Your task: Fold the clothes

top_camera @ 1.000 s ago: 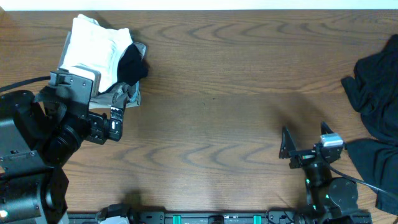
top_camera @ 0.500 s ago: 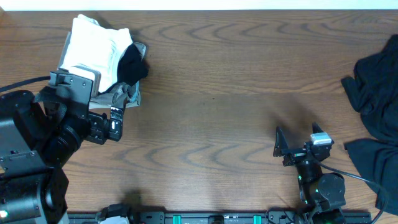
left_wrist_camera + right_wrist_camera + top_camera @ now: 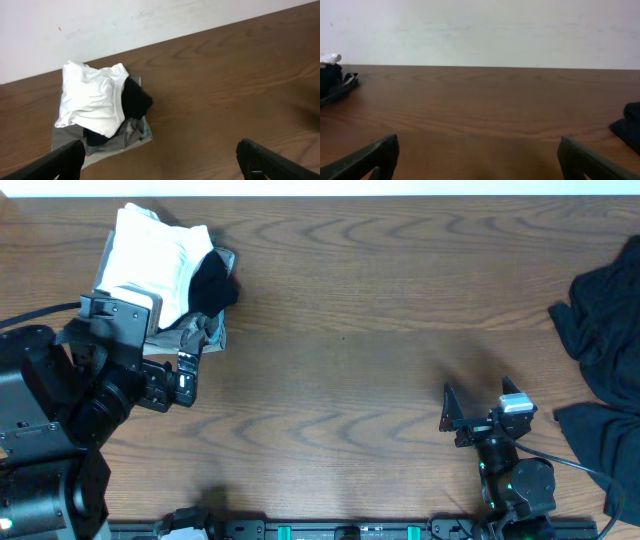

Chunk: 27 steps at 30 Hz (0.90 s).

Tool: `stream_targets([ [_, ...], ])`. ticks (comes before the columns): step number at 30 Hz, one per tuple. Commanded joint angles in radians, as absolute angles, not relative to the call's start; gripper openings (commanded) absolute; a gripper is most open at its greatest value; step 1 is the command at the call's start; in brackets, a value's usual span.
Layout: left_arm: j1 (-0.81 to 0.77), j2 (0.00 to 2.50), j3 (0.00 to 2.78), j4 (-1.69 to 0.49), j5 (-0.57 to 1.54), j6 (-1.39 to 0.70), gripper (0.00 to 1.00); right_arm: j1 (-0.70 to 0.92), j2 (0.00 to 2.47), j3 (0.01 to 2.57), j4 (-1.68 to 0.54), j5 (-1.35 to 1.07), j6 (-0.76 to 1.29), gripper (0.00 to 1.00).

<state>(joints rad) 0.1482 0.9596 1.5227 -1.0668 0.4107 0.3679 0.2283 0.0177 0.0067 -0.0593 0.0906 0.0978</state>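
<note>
Clothes (image 3: 160, 265) part-way through folding, seen from above and from both wrists. Left fingers (image 3: 65, 160) are spread wide and pinch nothing; they hang at about nine o'clock on the counter (image 3: 340, 360), just beside the near edge of a small pile. Right fingers (image 3: 375, 157) are likewise spread and empty, at about four o'clock, over bare wood.

Outward from the left fingers, at ten o'clock, lies the pile. A white T-shirt (image 3: 155, 260) sits on top as a compact, somewhat rumpled bundle. A black garment (image 3: 212, 285) bulges from its three o'clock side, and a grey-khaki garment (image 3: 205, 335) lies flat beneath both. No print shows on the white cloth.

Outward from the right fingers, at three o'clock and running off the counter's edge, lies a black heap (image 3: 605, 340). It is crumpled and spread, with no tidy edges, and its corner shows at the right of the right wrist view.

Judged from this arrangement, the pile is the finished share, though loosely made. The black heap is the share not yet folded, and neither arm touches it. The middle of the counter carries nothing, leaving room to lay a garment flat.
</note>
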Motion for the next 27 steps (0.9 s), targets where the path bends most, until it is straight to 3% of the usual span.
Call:
stream_targets([
  [1, 0.145, 0.960, 1.527, -1.066, 0.402, 0.381, 0.98, 0.214, 0.015, 0.006, -0.064, 0.101, 0.089, 0.99],
  [12, 0.134, 0.931, 1.462, -1.020, 0.414, 0.387, 0.98, 0.214, 0.015, 0.006, -0.064, 0.101, 0.089, 0.99],
  [22, 0.059, 0.690, 0.912, -0.381, 0.402, 0.388, 0.98, 0.214, 0.015, 0.006, -0.064, 0.101, 0.089, 0.99],
  [27, 0.059, 0.523, 0.657, -0.194, 0.398, 0.389, 0.98, 0.214, 0.015, 0.006, -0.064, 0.101, 0.089, 0.99],
])
